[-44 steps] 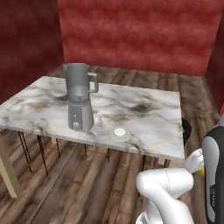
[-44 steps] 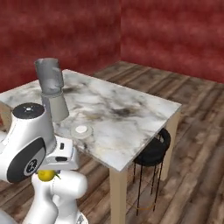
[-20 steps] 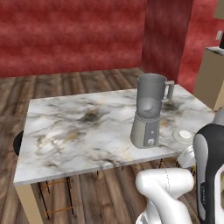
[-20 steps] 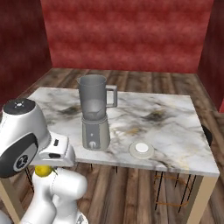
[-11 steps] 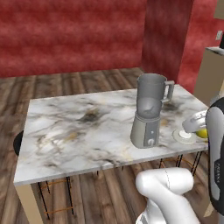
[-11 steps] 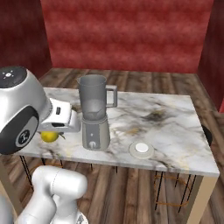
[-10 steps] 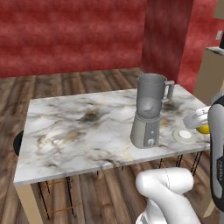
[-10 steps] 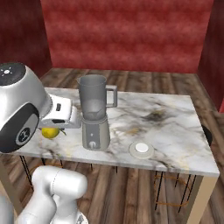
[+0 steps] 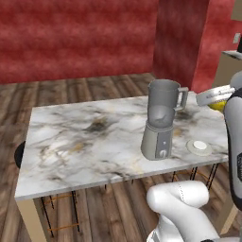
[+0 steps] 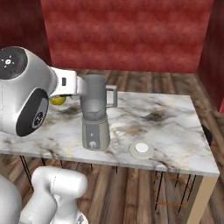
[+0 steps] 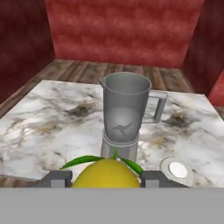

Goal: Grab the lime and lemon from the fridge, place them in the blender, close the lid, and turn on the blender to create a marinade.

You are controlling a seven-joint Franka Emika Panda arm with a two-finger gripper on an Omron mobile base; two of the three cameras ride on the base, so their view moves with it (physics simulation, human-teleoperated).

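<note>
The lemon (image 11: 106,173) sits clamped between the two dark fingertips of the pincer (image 11: 105,178), yellow with a few green leaves spreading from its top. The fingers (image 11: 57,178) are drawn in tight against its sides, so the pincer is closed on the fruit and carries it in the air. From the left base camera the lemon (image 9: 219,105) shows as a yellow patch just under the white hand, and from the right base camera it (image 10: 57,100) peeks out beneath the forearm.

Straight ahead of the pincer and lower stands the blender (image 11: 126,117), upright on the marble table (image 11: 39,127). Its smoky jar is open at the top, with the handle turned to the pincer's right. The pincer hangs beside the jar at about the height of its mouth, not over it.

The lid (image 11: 177,169) lies flat on the table, ahead of the pincer and to its right, near the blender's base but not touching it. It rests on a slightly wider pale disc. In the base views the lid (image 9: 200,145) (image 10: 141,148) lies close to the table's near edge.

Beyond the table are a wooden floor (image 11: 87,70) and red walls (image 11: 122,30).
</note>
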